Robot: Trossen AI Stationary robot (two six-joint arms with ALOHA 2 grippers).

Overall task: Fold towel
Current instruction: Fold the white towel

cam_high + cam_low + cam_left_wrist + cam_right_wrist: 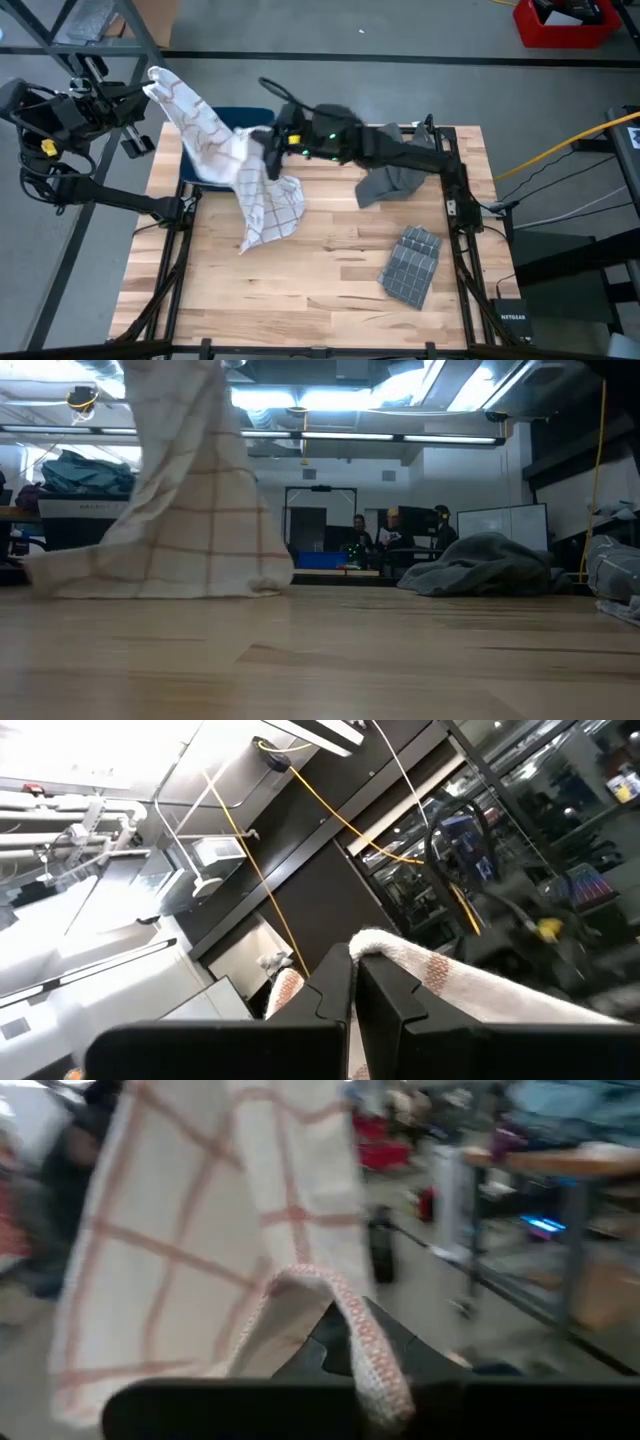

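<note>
A white towel with a thin red grid (pixel 225 150) is strung between my two grippers over the table's far left. My left gripper (pixel 150 90) is shut on its upper end, high beyond the table's left edge. My right gripper (pixel 268 145) is shut on the towel farther along. Below it the towel hangs down, and its lower end (pixel 150 575) lies on the wooden table (pixel 320 280). My left gripper pinches a hemmed edge of the towel (pixel 385 948) between its two shut fingers, the fingers slanting upward. The cloth folds over the fingertips and runs off toward my other arm, lifted clear of the table there. My right gripper pinches a hemmed edge of the towel (pixel 345 1305), which loops over its shut fingers. The fingers reach in level from the table's right side. The towel hangs beyond and below them, its lower end resting on the table.
A crumpled grey cloth (pixel 390 182) lies at the table's far right under my right arm, and a folded grey waffle cloth (pixel 410 265) lies near the right edge. Something blue (pixel 240 118) sits behind the towel at the far left. People sit in the room beyond (pixel 390 535).
</note>
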